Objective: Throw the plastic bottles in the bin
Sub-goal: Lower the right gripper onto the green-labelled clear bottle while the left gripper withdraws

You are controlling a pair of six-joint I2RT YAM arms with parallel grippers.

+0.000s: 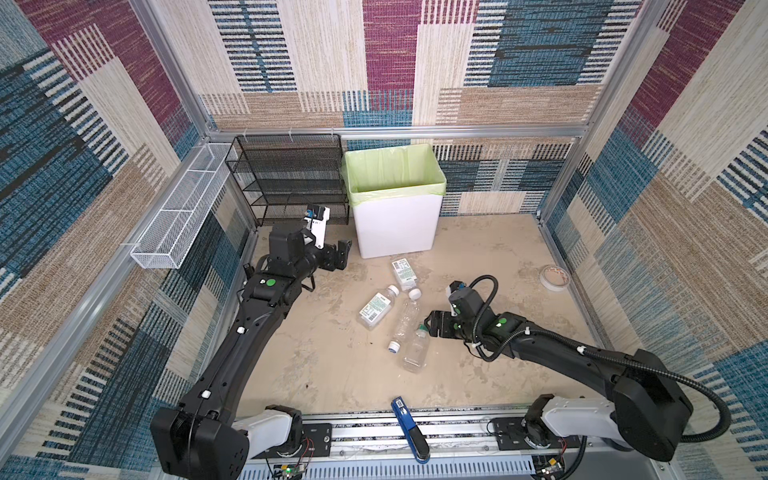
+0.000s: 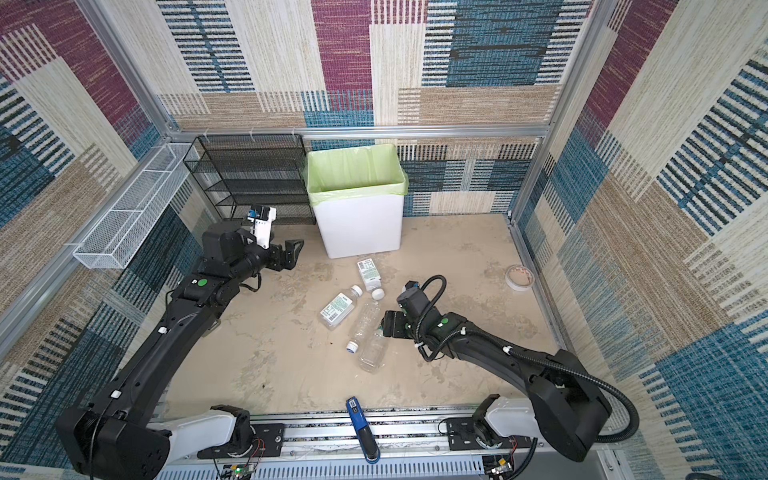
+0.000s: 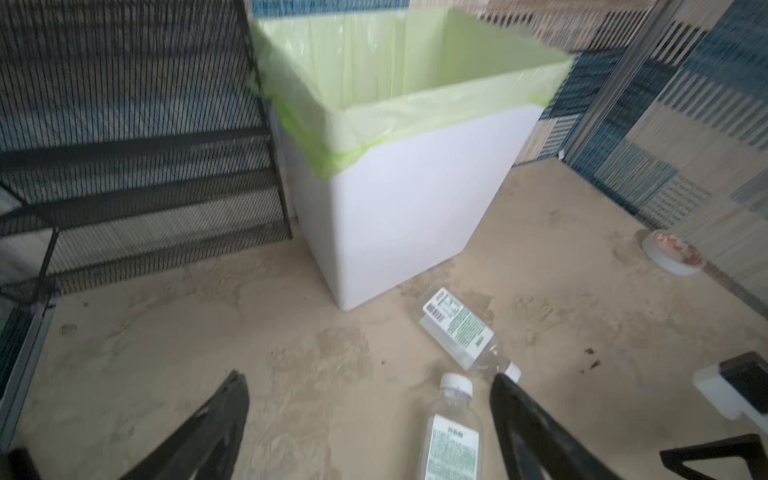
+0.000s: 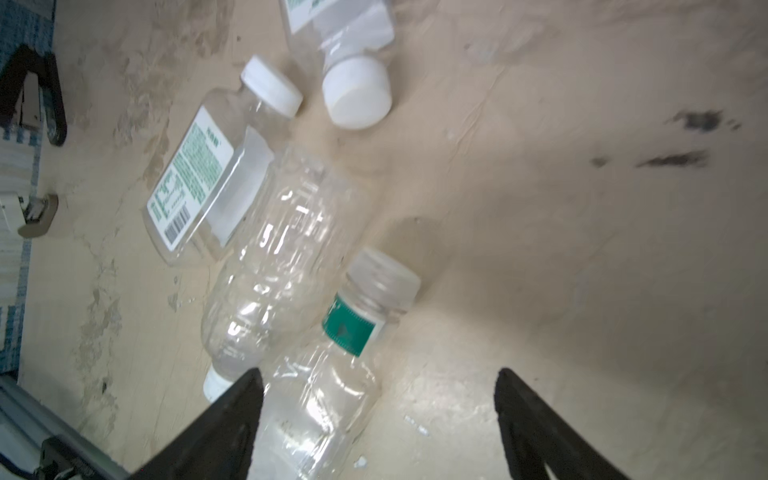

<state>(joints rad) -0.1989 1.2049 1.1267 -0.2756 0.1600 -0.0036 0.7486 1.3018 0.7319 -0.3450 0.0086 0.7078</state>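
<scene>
Honestly, nothing's in the air right now. Four plastic bottles [image 1: 405, 320] lie in a loose bunch on the worktop [image 1: 316, 365], out in front of the bin [image 1: 395, 226]. The bin stands by the back wall, right beside the black mesh rack [image 1: 291, 178]. It's tall and open only at the top, so I reckon every bottle has to be lifted over that green liner rim rather than shoved in.

The right pincer [image 4: 378, 374] is down low at the near end of the bunch, jaws spread wide, with the green-collared bottle [image 4: 324, 395] lying between them. It isn't clamped: the bottle rests up against one finger [image 4: 224, 424] while the other stands well off it. My guess is it's lining up for a grab. That bottle is the one closest to that arm, and the ribbed clear bottle [image 4: 270, 257] lies right alongside it, so going for anything deeper in would mean knocking things about.

The left pincer [image 1: 340, 254] hovers just beside the bin's near corner, not over the opening, also wide and empty. The two labelled bottles [image 3: 457, 328] are the ones on its side, so it's probably placed to take those.

I can't see the bin's bottom, so no idea what's in there. The stapler [image 1: 409, 428] and tape roll [image 1: 555, 278] aren't part of the job.
</scene>
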